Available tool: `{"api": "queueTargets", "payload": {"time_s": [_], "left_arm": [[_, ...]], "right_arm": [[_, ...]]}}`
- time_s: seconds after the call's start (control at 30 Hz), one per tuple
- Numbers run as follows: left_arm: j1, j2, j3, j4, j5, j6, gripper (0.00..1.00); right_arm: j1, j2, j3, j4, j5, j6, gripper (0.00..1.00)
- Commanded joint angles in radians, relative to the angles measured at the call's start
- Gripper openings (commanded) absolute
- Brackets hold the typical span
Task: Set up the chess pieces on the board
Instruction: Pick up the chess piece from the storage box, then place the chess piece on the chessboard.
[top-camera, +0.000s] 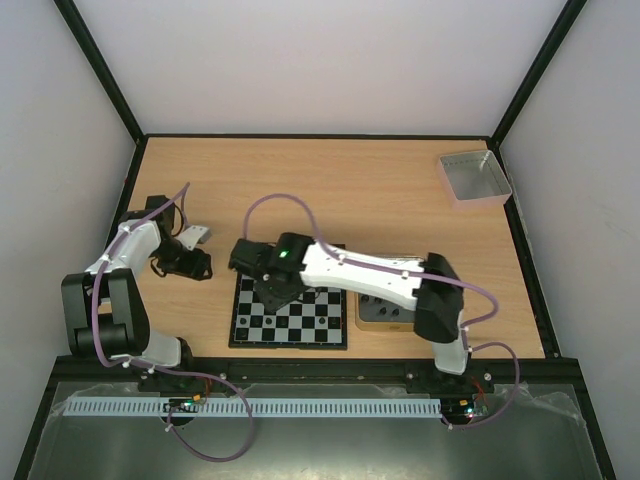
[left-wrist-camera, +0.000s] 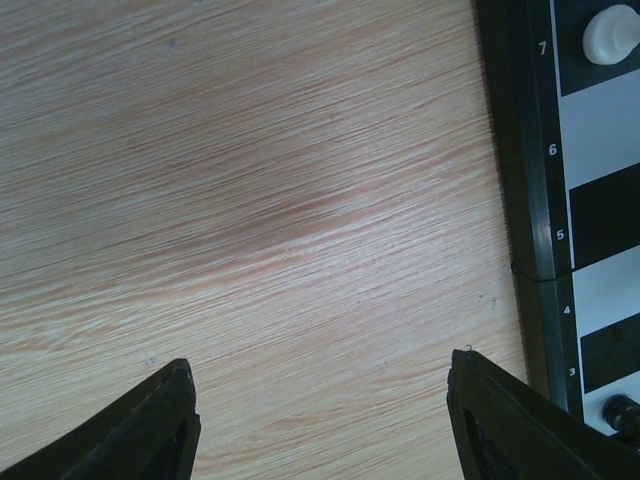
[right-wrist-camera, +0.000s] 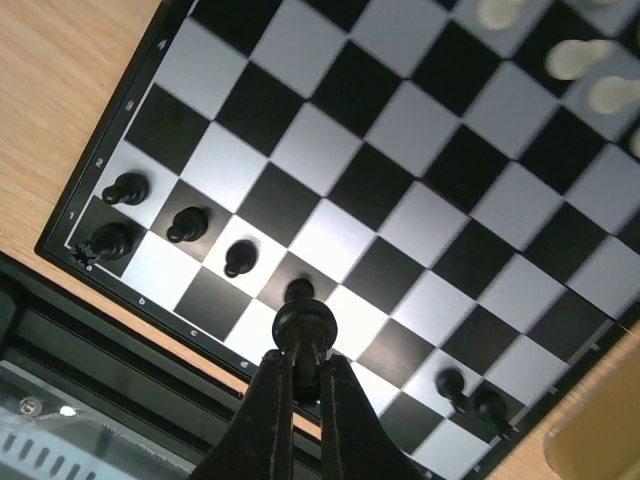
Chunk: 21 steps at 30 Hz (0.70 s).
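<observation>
Chess pieces (right-wrist-camera: 190, 225) partly set, many seemingly left
From above, the board (top-camera: 300, 325) lies on the tabletop (top-camera: 380, 190) near the arms. Left wrist: left tool (left-wrist-camera: 322, 365) spread, empty, beside the board. Right wrist: right tool (right-wrist-camera: 305, 355) clenched on a black piece (right-wrist-camera: 305, 322) over the near rows, few others placed

The wooden table (top-camera: 400, 190) has a light, streaky grain. At its far right corner sits a grey square tray (top-camera: 474, 177) – shallow, with low walls. Near the front edge, right of centre, lies a tan-rimmed tin (top-camera: 378, 318), partly hidden. A white slotted strip (top-camera: 300, 408) runs below the front edge.
</observation>
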Motion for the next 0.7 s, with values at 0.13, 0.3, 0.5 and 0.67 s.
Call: {"api": "queueTargets", "payload": {"time_s": [0.13,0.3,0.5,0.67], "left_arm": [[0.018,-0.006,-0.010,-0.009,-0.002,-0.007,0.77],[0.043,-0.010,-0.010,-0.004,-0.008,-0.012,0.77],[0.119,0.003,-0.007,0.013,-0.022,-0.018,0.77],[0.196,0.024,0.001,0.013,-0.003,-0.006,0.78]], "right_arm": [[0.058,0.174,0.165,-0.054,0.012,-0.071,0.02],[0.080,0.215,0.171,-0.024,-0.011,-0.074,0.02],[0.107,0.252,0.186,-0.007,-0.032,-0.064,0.02],[0.131,0.291,0.218,-0.009,-0.042,-0.061,0.02]]}}
